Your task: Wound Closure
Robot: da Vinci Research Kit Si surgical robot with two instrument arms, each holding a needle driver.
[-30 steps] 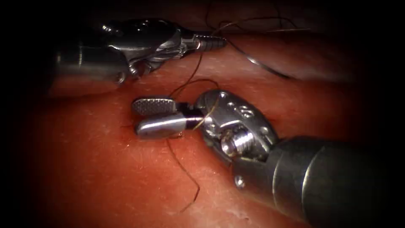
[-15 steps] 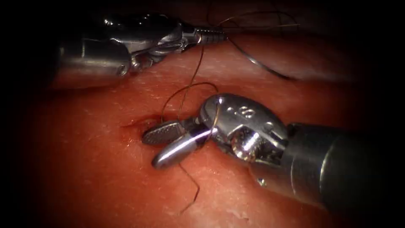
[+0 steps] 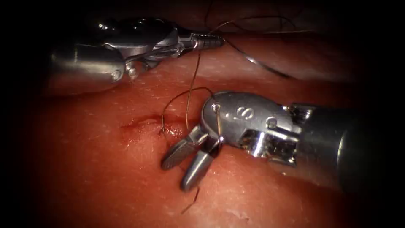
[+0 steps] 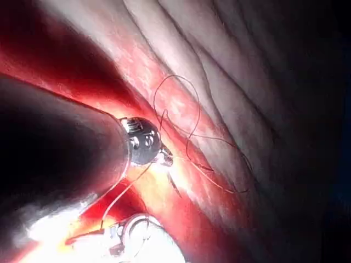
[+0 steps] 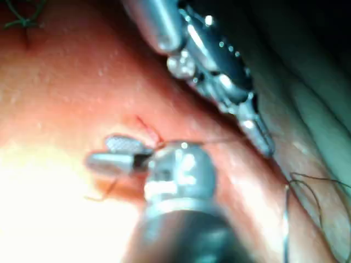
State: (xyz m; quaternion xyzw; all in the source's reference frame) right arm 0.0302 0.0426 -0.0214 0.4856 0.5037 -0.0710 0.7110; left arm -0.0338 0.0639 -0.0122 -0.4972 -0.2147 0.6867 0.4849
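My left tool [image 3: 217, 41] lies at the back left of the tissue [image 3: 105, 169], its jaws shut on the brown thread [image 3: 194, 71]. From there the thread drops to the small cut [image 3: 141, 122] and loops over my right tool's wrist [image 3: 217, 112]. The right tool [image 3: 175, 176] comes in from the right with its jaws open, pointing down and left just right of the cut, nothing between them. The curved needle [image 3: 261, 65] lies free on the tissue at the back right. A loose thread tail [image 3: 192, 202] trails below the right jaws. The left wrist view has the left tool [image 4: 164, 159] and thread loops [image 4: 189, 131].
Red fluid wets the tissue around the cut. The right wrist view takes in the right tool [image 5: 98, 153], the left tool's shaft [image 5: 219, 71] beyond it, the needle [image 5: 285, 219] and an older stitch knot [image 5: 22, 19].
The right tool's open jaws swung from pointing left to pointing down and left, and its wrist turned under the thread loop. The left tool kept its hold and barely moved.
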